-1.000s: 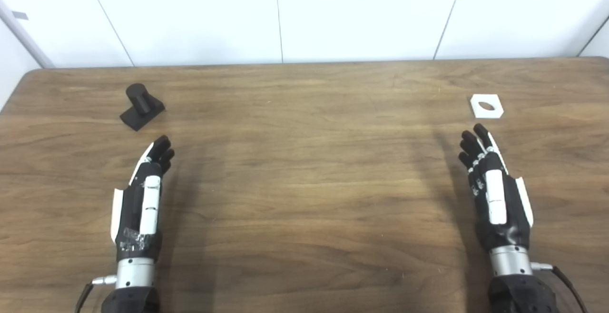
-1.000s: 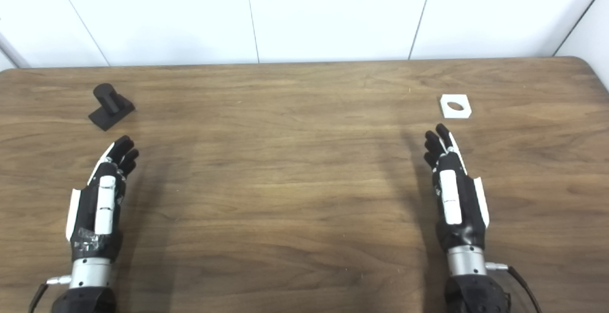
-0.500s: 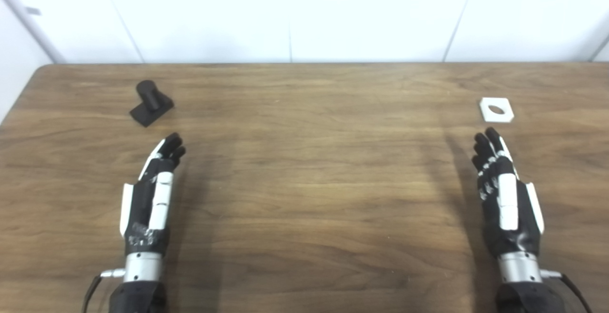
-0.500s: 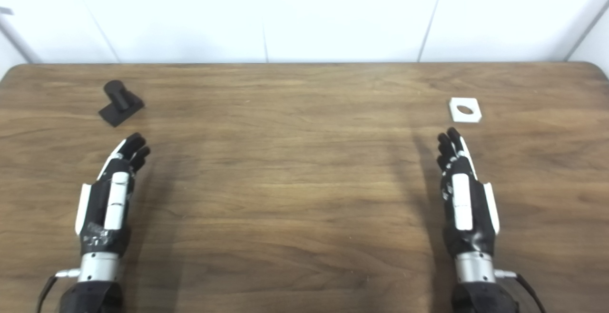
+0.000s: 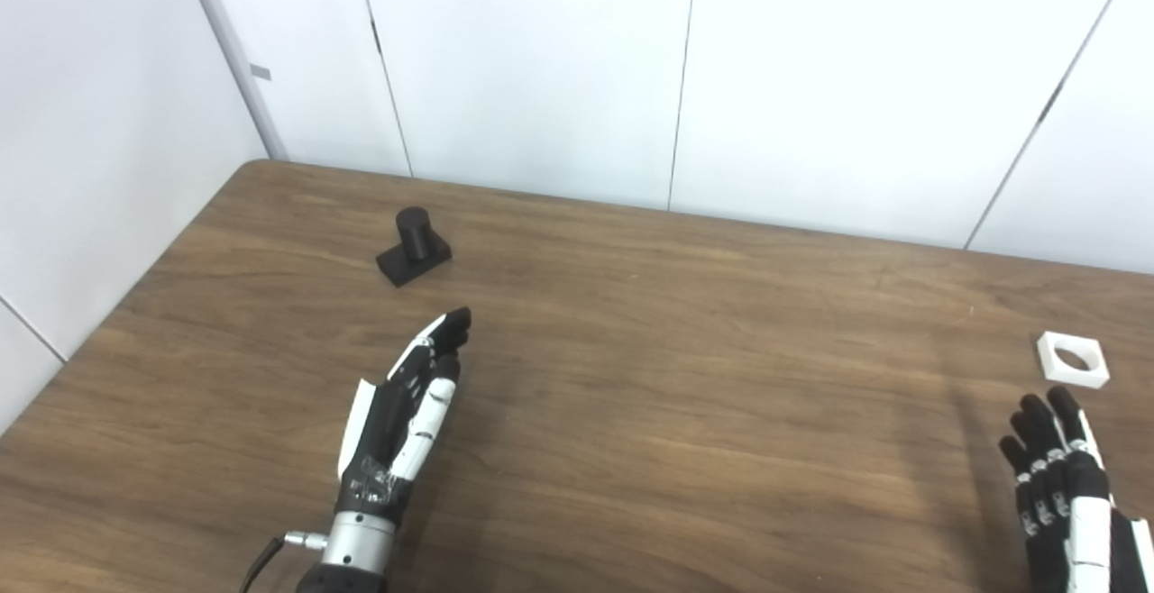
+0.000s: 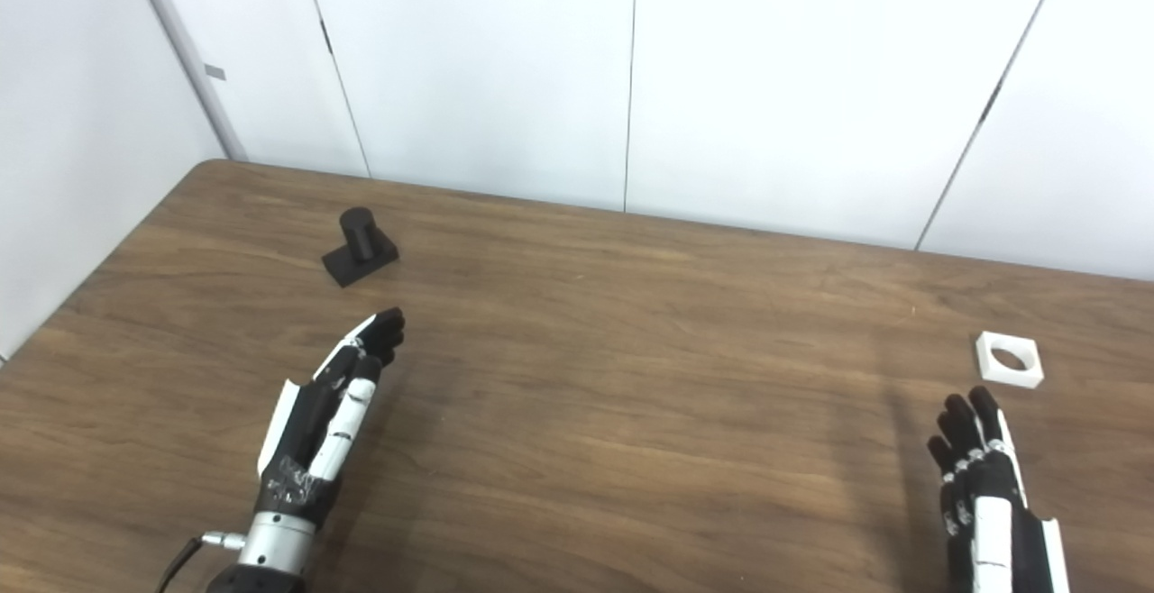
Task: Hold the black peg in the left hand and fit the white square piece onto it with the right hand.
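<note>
Black peg [image 5: 413, 246] upright on base, counter [image 5: 631, 377] at 10 o'clock. White square piece [image 5: 1072, 359] flat at 3 o'clock. Left hand [image 5: 406, 413], right hand [image 6: 987, 494]: both empty, fingers extended. Advance left hand toward 11 o'clock; grasp peg base, keep post exposed.

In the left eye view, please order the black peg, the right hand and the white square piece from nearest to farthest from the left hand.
1. Black peg, just beyond the left hand.
2. Right hand, far right, near edge.
3. White square piece, far right, slightly farther.
</note>
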Tool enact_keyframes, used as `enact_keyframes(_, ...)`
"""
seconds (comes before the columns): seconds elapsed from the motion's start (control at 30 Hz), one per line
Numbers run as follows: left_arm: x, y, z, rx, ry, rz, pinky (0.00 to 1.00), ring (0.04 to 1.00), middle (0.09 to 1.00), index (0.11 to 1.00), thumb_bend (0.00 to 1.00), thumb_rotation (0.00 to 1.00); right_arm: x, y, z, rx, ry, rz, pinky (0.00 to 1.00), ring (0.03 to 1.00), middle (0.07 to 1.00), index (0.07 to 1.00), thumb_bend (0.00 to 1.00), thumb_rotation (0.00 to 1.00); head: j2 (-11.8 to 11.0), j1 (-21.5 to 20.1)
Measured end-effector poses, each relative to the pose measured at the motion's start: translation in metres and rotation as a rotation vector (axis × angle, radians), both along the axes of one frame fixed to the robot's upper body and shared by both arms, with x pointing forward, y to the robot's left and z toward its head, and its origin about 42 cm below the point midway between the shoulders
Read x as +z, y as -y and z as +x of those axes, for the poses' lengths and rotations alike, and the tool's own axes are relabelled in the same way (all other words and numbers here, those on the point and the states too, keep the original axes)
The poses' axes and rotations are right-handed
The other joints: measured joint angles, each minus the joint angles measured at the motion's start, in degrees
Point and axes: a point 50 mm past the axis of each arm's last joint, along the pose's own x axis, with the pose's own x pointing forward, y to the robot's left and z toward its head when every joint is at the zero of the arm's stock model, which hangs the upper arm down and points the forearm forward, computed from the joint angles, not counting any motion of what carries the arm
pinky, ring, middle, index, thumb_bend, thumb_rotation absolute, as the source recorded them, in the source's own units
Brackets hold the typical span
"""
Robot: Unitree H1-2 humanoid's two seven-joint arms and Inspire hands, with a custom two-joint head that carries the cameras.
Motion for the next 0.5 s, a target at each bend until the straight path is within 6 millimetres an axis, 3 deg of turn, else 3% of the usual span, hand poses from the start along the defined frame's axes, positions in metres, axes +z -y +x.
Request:
enact_keyframes(0.17, 0.0, 0.0003, -0.0004, 0.0, 0.003, 0.004, 0.94, 0.907, 0.905, 0.894, 0.43, 0.81, 0.0001, -0.0001, -0.0002, 0.001, 0.0, 0.0, 0.91, 0.945, 0.921, 0.929, 0.61, 0.86, 0.4, -1.1)
enact_keyframes(0.27, -0.0001, 0.0003, -0.0005, 0.0, 0.004, 0.005, 0.94, 0.905, 0.902, 0.892, 0.45, 0.75, 0.0001, -0.0002, -0.0003, 0.003, 0.0, -0.001, 0.89, 0.933, 0.91, 0.92, 0.65, 0.84, 0.4, -1.5)
enact_keyframes(0.4, 0.0008, -0.0001, -0.001, 0.014, 0.014, 0.018, 0.85, 0.877, 0.886, 0.879, 0.47, 0.54, 0.0001, -0.0002, -0.0003, 0.003, 0.0, 0.0, 0.91, 0.944, 0.918, 0.926, 0.65, 0.84, 0.4, -2.9)
enact_keyframes(0.5, 0.0034, 0.0003, -0.0027, 0.053, 0.01, 0.09, 0.86, 0.866, 0.873, 0.868, 0.56, 0.35, 0.0005, 0.0001, -0.0002, 0.003, 0.001, -0.002, 0.92, 0.953, 0.93, 0.934, 0.63, 0.85, 0.5, -3.1)
